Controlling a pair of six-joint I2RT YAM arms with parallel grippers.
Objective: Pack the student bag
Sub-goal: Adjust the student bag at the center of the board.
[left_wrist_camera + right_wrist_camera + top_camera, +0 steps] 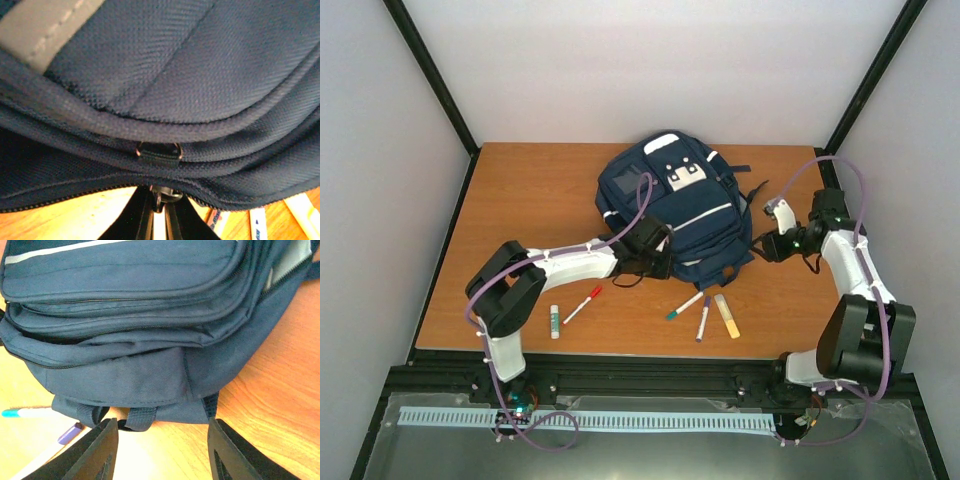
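Find the student bag [675, 205] lying flat on the counter [520, 190]: navy fabric, white stripe trim, white patches, pockets up. At its near edge, the left gripper [160, 202] jaws are clenched on a zipper pull [161, 194]. The right gripper [162, 426] jaws stand released beside its bottom end.

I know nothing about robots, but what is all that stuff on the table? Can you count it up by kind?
Student bag: 1
Marker pens: 3 (red cap, green cap, purple cap)
Yellow highlighter: 1
White tube, likely a glue stick: 1
Total: 6
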